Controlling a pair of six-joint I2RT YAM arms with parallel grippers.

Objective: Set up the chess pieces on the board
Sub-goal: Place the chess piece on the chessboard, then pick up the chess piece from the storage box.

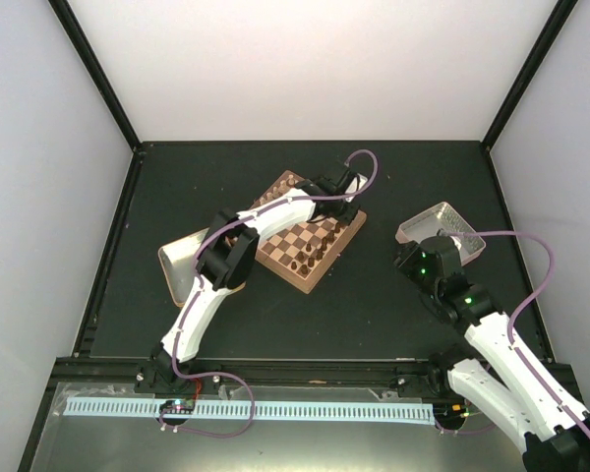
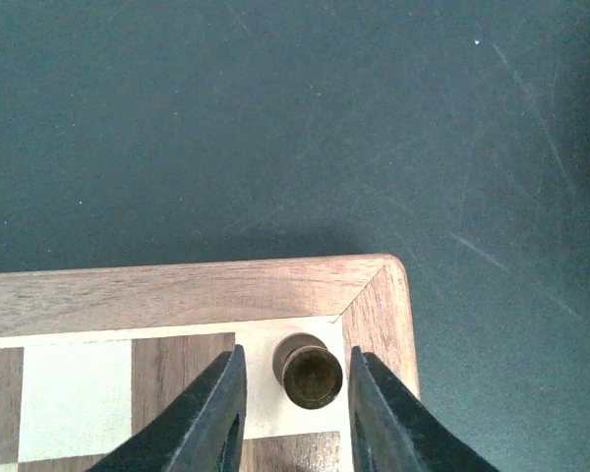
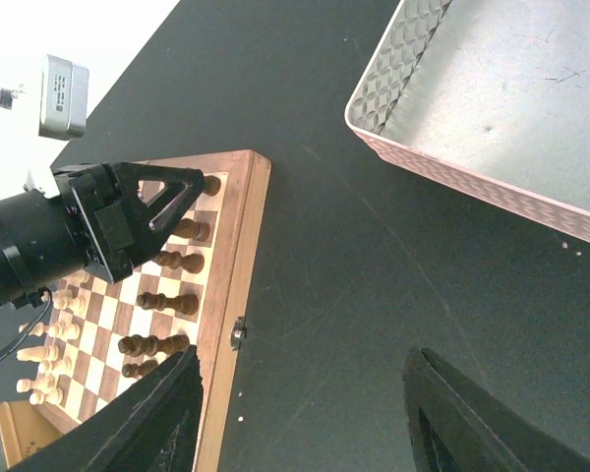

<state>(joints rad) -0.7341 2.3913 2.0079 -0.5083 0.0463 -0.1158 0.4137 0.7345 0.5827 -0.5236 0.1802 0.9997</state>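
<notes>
One dark chess piece point(image 2: 310, 376) stands upright, long axis vertical, on a corner square of the board point(image 2: 177, 293) between the parted left fingers point(image 2: 216, 413), just clear of both; the right fingers point(image 3: 157, 423) gape empty above the counter point(image 3: 354, 295).

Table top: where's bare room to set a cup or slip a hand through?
Bare mat lies between the board and the right tray, along the far wall, and between board and arm bases. Crowded: the board's right corner, where the left end effector straddles a dark piece.
</notes>
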